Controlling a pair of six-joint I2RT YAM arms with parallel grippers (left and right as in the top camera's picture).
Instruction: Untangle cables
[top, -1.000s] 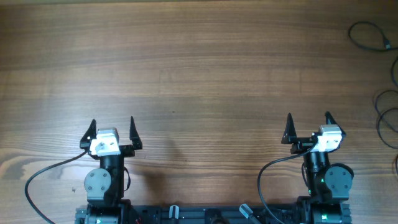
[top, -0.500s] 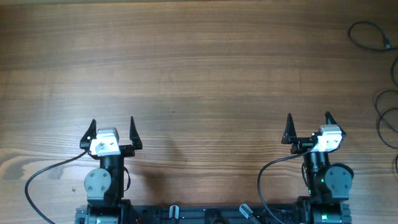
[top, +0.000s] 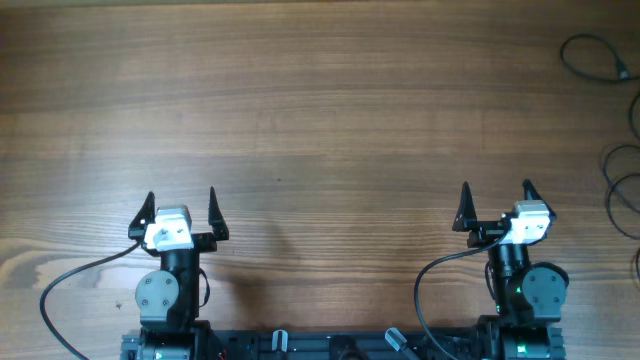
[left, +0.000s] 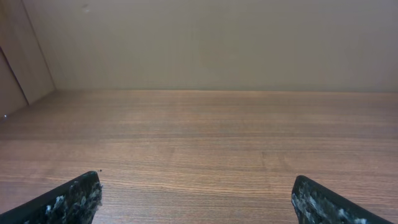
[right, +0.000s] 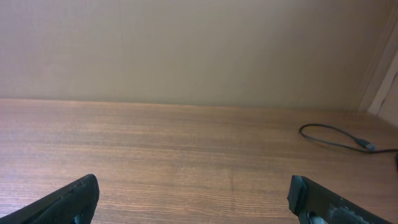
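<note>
Thin black cables lie at the table's right edge in the overhead view: one loose loop at the far right corner and more loops lower down, partly cut off by the frame. The far loop with its small plug shows in the right wrist view. My left gripper is open and empty near the front left, far from the cables; its fingertips frame bare wood in the left wrist view. My right gripper is open and empty near the front right, left of the cables, and shows in the right wrist view.
The wooden table spans the whole view. Thicker black arm cables curve by the arm bases at the front edge. A plain wall stands behind the table's far edge in the left wrist view.
</note>
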